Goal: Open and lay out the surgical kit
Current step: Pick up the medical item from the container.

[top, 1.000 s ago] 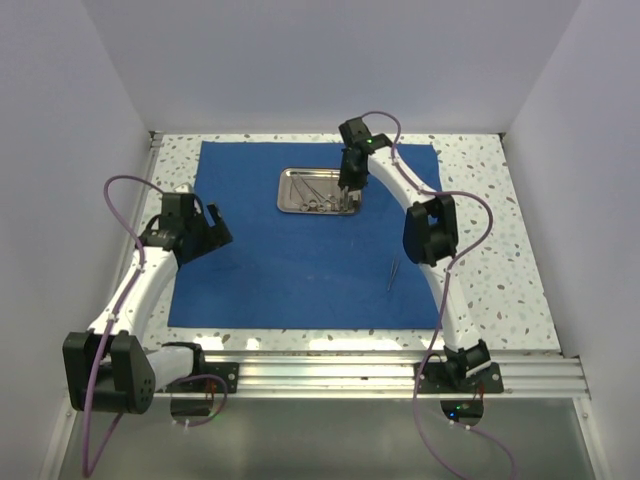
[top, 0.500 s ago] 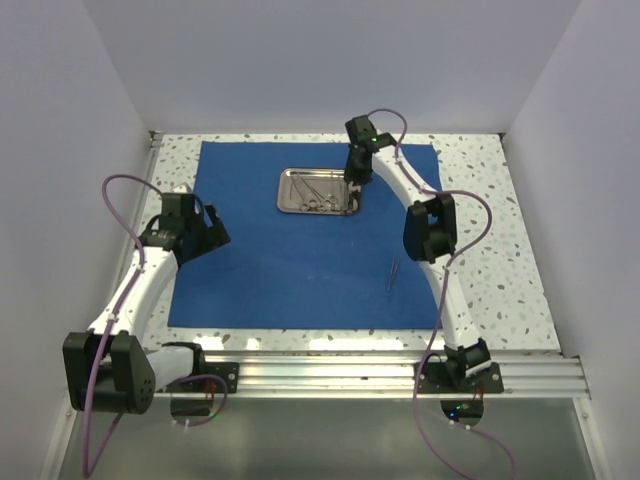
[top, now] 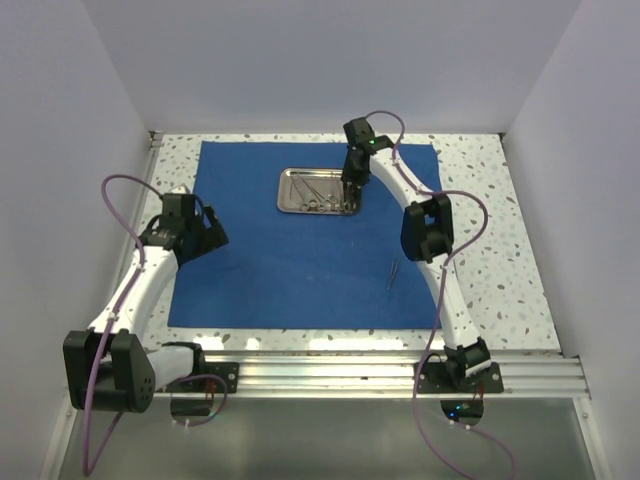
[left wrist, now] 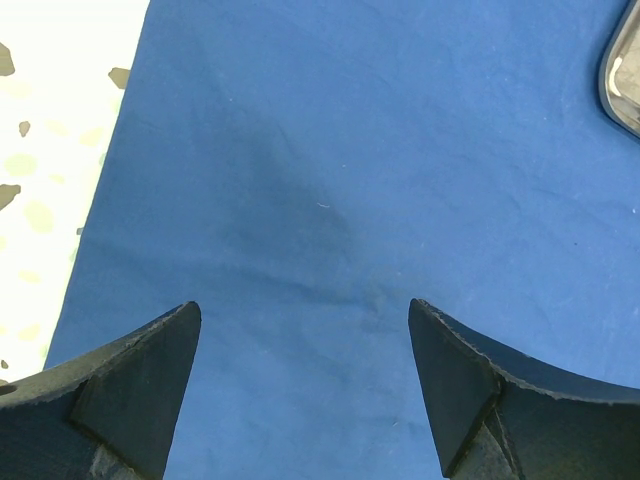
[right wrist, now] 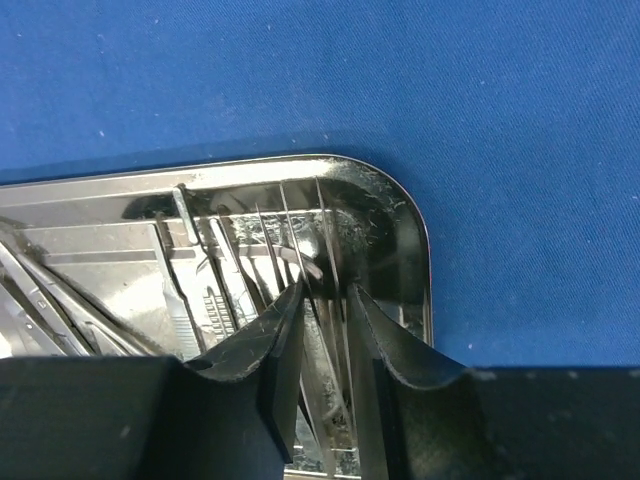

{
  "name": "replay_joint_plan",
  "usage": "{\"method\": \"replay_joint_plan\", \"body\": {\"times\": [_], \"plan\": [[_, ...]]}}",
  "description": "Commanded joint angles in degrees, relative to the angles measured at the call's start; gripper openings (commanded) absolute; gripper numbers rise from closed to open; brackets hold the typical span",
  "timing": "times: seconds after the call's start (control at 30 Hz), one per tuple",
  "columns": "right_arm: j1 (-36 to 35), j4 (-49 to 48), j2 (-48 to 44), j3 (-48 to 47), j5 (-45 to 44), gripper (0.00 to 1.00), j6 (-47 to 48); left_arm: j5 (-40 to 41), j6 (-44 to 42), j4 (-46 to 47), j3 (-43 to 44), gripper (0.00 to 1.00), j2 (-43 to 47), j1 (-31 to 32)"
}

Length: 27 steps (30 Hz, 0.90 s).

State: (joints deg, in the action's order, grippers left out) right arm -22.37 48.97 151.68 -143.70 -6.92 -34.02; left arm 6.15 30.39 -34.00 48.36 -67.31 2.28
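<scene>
left gripper [top: 203, 236] hangs over the left part of the cloth wrap [top: 290, 270], jaws wide apart, nothing between them, clear of the cloth. the wrap lies spread flat on the tabletop [top: 490, 270], so the opening part reads as done. what's left is the laying out.

tray [right wrist: 385, 200] sits on the far middle of the wrap. contents: a bundle of thin silver instruments [top: 318, 193] lying lengthwise and overlapping. one shows a ratchet lock, so probably forceps. can't sort the rest from here.

right gripper [right wrist: 325, 300] is down inside the tray's right end, next to the rounded corner. its jaws are drawn close together with thin steel running between them. can't tell if it bites or only straddles.

one slim instrument [top: 392, 272] lies alone on the wrap, right of centre, well apart from the tray.

step in hand, my read: pull one piece out of the tray. to do it well:
- close on a single shank, not two stacked ones
- lift straight up until clear of the tray wall, since the corner is just beside the fingers
- go slow: overlapped pieces may drag along, or the tray may skid on the cloth
- set it down near the slim instrument, parallel, not touching
- if the tray slides, use the left gripper to pin it
</scene>
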Motion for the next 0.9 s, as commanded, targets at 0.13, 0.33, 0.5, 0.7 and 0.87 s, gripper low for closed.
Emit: {"method": "replay_joint_plan", "body": {"times": [0.13,0.33,0.5,0.7,0.87], "plan": [[-1.09,2.35,3.45,-3.34,-1.34,0.2,0.09,2.28,-1.39,-0.37,1.56,0.89,-0.54,-0.17],[-1.27,3.68,3.01,-1.76,-2.14,0.0,0.27,2.55,-2.44,-0.81,1.65,0.9,-0.63,-0.35],[-1.1,0.27,-2.68,-0.1,0.67,0.0,1.32,1.15,-3.06,-0.46,2.18,0.9,-1.42,-0.53],[-0.83,-2.47,-20.52,12.89,-0.63,0.0,5.01,-0.17,-3.94,0.42,4.02,0.91,-3.26,-0.53],[-0.83,-7.12,-39.59,42.14,-5.02,0.0,6.6,-1.67,-4.2,2.0,5.78,0.91,-5.9,-0.53]]}}
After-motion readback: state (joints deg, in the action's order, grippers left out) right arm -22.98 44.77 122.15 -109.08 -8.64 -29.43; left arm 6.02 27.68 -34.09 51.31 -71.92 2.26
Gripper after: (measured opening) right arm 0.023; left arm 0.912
